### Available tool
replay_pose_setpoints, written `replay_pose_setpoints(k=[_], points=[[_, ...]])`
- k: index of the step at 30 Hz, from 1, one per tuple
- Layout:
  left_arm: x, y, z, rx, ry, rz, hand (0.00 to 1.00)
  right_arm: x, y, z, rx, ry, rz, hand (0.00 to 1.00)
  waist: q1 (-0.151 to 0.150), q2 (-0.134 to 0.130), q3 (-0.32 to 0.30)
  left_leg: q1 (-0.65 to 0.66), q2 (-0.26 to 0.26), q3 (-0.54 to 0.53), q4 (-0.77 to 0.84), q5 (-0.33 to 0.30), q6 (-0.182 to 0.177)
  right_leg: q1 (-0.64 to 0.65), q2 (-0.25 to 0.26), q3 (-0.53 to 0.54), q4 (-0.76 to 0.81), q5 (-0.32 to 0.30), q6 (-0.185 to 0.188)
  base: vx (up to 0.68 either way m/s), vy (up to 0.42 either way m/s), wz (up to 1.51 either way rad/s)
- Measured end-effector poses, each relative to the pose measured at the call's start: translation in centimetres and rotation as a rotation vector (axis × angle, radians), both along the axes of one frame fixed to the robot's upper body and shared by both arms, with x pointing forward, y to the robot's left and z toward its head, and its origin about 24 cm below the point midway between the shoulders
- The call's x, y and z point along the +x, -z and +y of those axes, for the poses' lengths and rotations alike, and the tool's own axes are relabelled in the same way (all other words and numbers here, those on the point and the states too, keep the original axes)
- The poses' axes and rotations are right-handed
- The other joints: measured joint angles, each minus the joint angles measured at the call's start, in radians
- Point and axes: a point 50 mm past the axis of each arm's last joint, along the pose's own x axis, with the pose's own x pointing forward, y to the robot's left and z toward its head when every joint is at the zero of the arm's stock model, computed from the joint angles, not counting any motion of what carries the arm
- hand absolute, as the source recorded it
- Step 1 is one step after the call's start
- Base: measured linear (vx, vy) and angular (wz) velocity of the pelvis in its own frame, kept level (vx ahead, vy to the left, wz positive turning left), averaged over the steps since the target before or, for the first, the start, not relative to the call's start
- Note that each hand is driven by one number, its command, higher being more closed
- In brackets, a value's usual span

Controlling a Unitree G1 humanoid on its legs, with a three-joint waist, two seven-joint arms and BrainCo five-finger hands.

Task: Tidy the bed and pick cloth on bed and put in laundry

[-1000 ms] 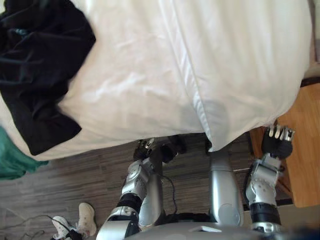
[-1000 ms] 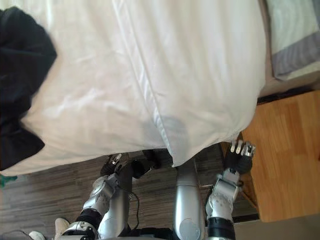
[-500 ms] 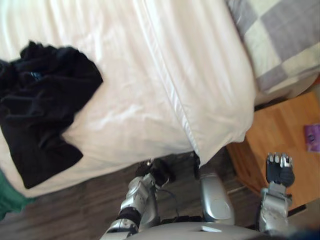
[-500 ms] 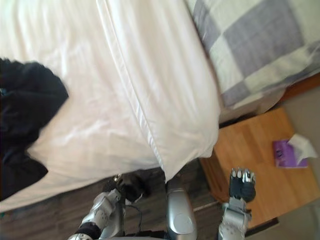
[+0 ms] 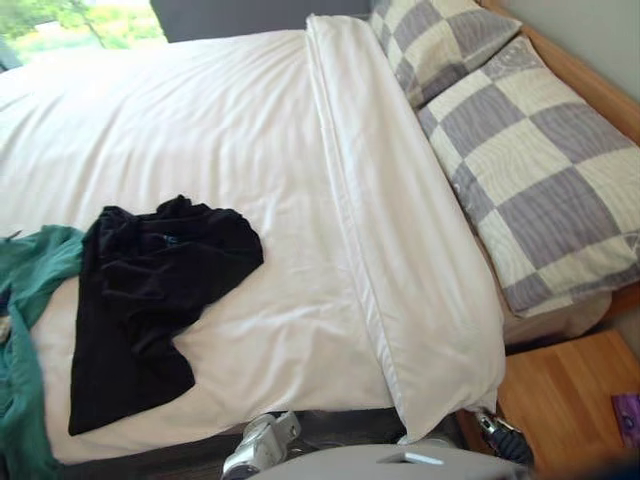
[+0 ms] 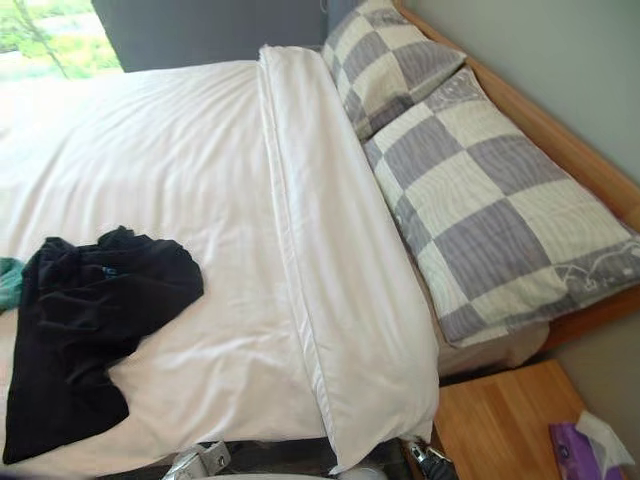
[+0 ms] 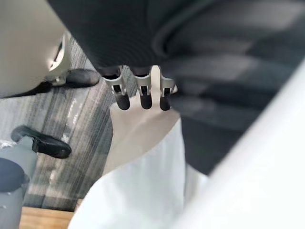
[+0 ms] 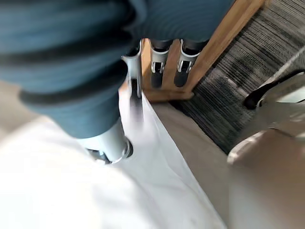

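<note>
Gaze has swung up from the near edge to take in the whole bed point(image 5: 200, 130). Black garment point(image 5: 150, 300) lies crumpled at lower left, with green cloth point(image 5: 25, 340) against its left side. Left hand point(image 7: 140, 93) and right hand point(image 8: 167, 62) hang low, the left's fingers straight and empty, the right's opening at the near corner of the white bedding.

The left robot hand point(image 7: 141, 90) held its fingers point(image 7: 120, 93) straight and side by side, reaching out from its dark ribbed cover point(image 7: 143, 33), the dark tips free and gripping nothing. Past the fingertips hung a fold of white bedding point(image 7: 143, 191), its nearer part shaded and duller. Whether the tips touched it could not be told. Along one side of the bedding ran a grey, streaked plank floor point(image 7: 81, 138), and a strip of light wood point(image 7: 45, 220) showed at the floor's edge. On the bedding's other side lay a dark surface point(image 7: 214, 133), too blurred to name.
</note>
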Motion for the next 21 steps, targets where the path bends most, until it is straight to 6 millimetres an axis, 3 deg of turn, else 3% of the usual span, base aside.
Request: replay_pose_setpoints(k=[6,9,10,12,13,14,16,18,20,21], points=[[0.0,-0.1,0.2,0.056,0.093,-0.024,0.0,-0.7,0.8,1.0,0.053,-0.077,0.062,0.0,0.017,-0.006,0.004,0.014,-0.011,-0.054,-0.01,0.023,0.021,0.029,-0.008,-0.033,0.004,0.003,-0.007,-0.09,-0.042,0.19],[0.1,-0.2,0.9,0.102,0.086,-0.031,0.0,0.1,0.9,1.4,0.084,-0.096,0.055,0.0,0.019,-0.015,0.024,0.01,-0.03,-0.073,0.016,0.026,0.032,0.051,-0.028,-0.036,-0.024,0.0,-0.013,-0.19,-0.002,0.08],[0.1,-0.2,1.2,0.125,0.076,-0.029,0.0,0.7,0.8,1.4,0.087,-0.109,0.041,0.0,0.02,-0.015,0.047,-0.004,-0.033,-0.084,0.059,0.01,0.044,0.06,-0.038,-0.045,-0.026,-0.007,-0.032,-0.24,0.001,0.23],[0.2,-0.3,1.3,0.137,0.069,-0.027,0.0,0.9,0.7,1.2,0.083,-0.113,0.041,0.0,0.019,-0.005,0.063,-0.032,-0.027,-0.111,0.115,-0.02,0.061,0.061,-0.045,-0.059,-0.017,-0.017,-0.041,-0.24,0.019,0.37],[0.0,-0.2,1.6,0.161,0.056,-0.018,0.0,0.9,0.7,0.9,0.076,-0.106,0.048,0.0,0.021,0.02,0.077,-0.066,-0.019,-0.132,0.184,-0.061,0.07,0.062,-0.058,-0.087,0.009,-0.029,-0.03,-0.18,0.054,0.41],[-0.3,-0.2,1.8,0.169,0.05,-0.012,0.0,0.8,0.7,0.7,0.074,-0.095,0.048,0.0,0.021,0.028,0.079,-0.078,-0.018,-0.138,0.198,-0.074,0.066,0.063,-0.062,-0.093,0.017,-0.032,-0.03,-0.2,0.089,0.42],[-2.9,0.3,2.8,0.185,0.0,0.044,0.0,0.3,0.6,0.0,0.069,-0.04,0.049,0.0,0.021,0.044,0.081,-0.084,-0.024,-0.141,0.226,-0.104,0.069,0.063,-0.081,-0.101,0.057,-0.041,-0.021,-0.11,0.092,0.14],[-3.9,0.3,3.8,0.209,-0.046,0.053,0.0,-0.5,0.6,-0.5,0.063,0.011,0.058,0.0,0.021,0.039,0.081,-0.081,-0.029,-0.11,0.226,-0.108,0.067,0.046,-0.108,-0.097,0.108,-0.058,-0.02,-0.03,0.059,0.14],[-5.3,0.4,4.7,0.224,-0.065,0.077,0.0,-1.3,0.4,-1.4,0.047,0.076,0.057,0.0,0.019,0.023,0.089,-0.073,-0.015,-0.039,0.273,-0.133,0.002,0.039,-0.146,-0.085,0.147,-0.085,-0.027,0.0,0.073,0.05],[-5.4,0.4,5.1,0.224,-0.086,0.068,0.0,-1.6,0.3,-2.1,0.034,0.112,0.054,0.0,0.018,0.004,0.096,-0.103,0.016,-0.048,0.399,-0.151,0.06,0.037,-0.189,-0.082,0.169,-0.092,-0.035,-0.01,0.079,-0.12]])
